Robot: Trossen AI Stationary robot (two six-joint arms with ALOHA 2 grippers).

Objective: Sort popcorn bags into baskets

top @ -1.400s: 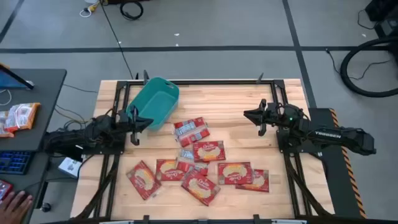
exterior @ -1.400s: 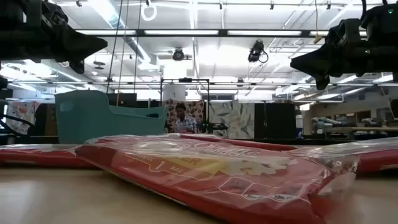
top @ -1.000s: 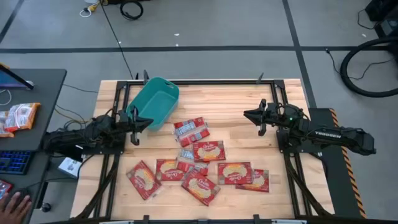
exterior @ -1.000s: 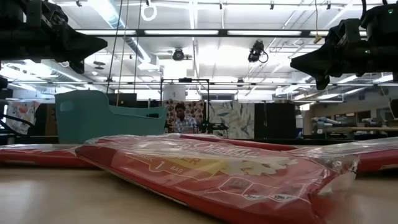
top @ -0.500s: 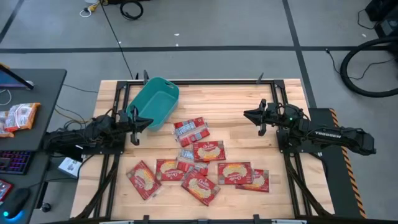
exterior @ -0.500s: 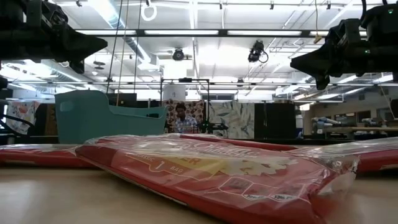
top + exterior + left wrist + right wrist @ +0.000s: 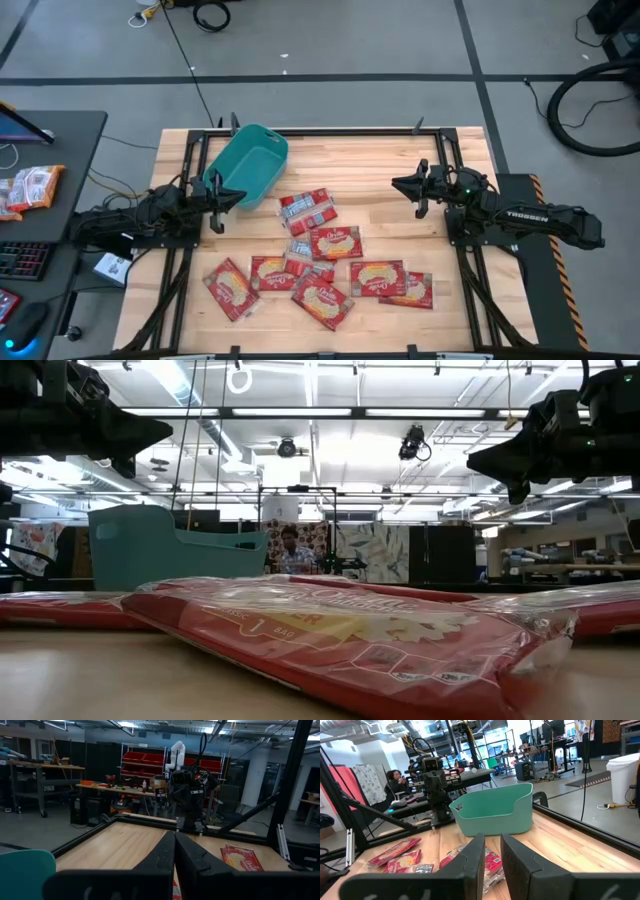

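Nothing is being carried yet: the sorting looks to be at its very start, with both arms hanging above the table and holding nothing. The left gripper (image 7: pixel 240 196) is hovering at about 9 o'clock on the table, its fingers (image 7: pixel 165 851) pressed together and empty. The right gripper (image 7: pixel 397 184) is waiting at about 3 o'clock, its fingers (image 7: pixel 475 851) standing a narrow gap apart with nothing between them.

The teal basket (image 7: pixel 247 166) is sitting at roughly 11 o'clock, just beside the left gripper, and appears to be holding no packets, though its floor is only partly readable. The popcorn bags (image 7: pixel 336 242) are lying flat in a loose cluster from the centre toward 6 o'clock, about 8 to 10 of them, several overlapping. They are red with cream-yellow centre panels; a paler one (image 7: pixel 306 209) is lying nearest the basket.

The next move is probably calling for 1 gripper to open, descend on a packet edge and lift it clear of its neighbours.
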